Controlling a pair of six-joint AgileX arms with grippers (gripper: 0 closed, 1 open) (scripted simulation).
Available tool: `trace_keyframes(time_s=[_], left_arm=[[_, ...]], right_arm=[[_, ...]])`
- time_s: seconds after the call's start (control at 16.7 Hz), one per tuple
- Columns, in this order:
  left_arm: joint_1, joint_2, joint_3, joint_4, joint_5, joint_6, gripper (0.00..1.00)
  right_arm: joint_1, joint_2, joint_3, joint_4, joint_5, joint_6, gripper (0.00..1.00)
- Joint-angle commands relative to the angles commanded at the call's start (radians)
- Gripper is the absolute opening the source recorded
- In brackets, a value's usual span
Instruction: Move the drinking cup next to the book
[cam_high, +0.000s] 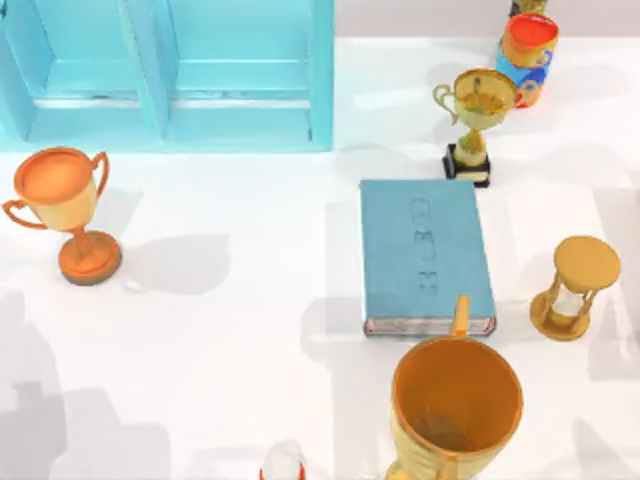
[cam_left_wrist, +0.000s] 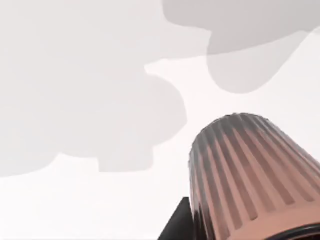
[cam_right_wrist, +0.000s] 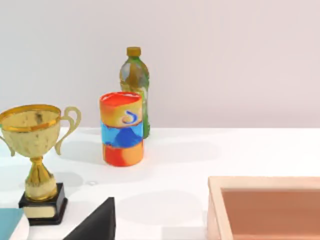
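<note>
The drinking cup (cam_left_wrist: 250, 170), reddish-brown with fine vertical ribs, looms close in the left wrist view, its base pointing toward the white table. My left gripper (cam_left_wrist: 235, 222) is shut on it, and one dark finger (cam_left_wrist: 175, 227) presses against its side. The book (cam_high: 425, 255), flat and teal-blue with pale page edges, lies right of the table's centre. Its corner (cam_right_wrist: 7, 220) also appears in the right wrist view, beside a dark part of my right gripper (cam_right_wrist: 95, 222), which hangs near the table's back right.
A large orange-gold goblet (cam_high: 455, 410) stands just in front of the book. A gold trophy (cam_high: 475, 115), a colourful can (cam_high: 527, 55) and a bottle (cam_right_wrist: 135, 85) stand behind it, an hourglass (cam_high: 572, 290) to its right. At left are an orange trophy (cam_high: 65, 210) and a blue cabinet (cam_high: 165, 70).
</note>
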Motion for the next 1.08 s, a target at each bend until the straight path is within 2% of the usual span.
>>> trace_keyframes(time_s=[0.24,0.6,0.84,1.08], left_arm=[[-0.204,0.135,0.154,-0.12,0.081,-0.41,0.0],[-0.541,0.364,0.433,-0.286,0.166,-1.129,0.0],[-0.74,0.505,0.629,-0.352,0.173,-1.566,0.0],[-0.903,0.619,0.821,-0.373,0.134,-1.945,0.0]], right_arm=[[0.0,0.0,0.0,0.0,0.0,0.0,1.0],[0.0,0.0,0.0,0.0,0.0,0.0,1.0],[0.0,0.0,0.0,0.0,0.0,0.0,1.0],[0.0,0.0,0.0,0.0,0.0,0.0,1.0]])
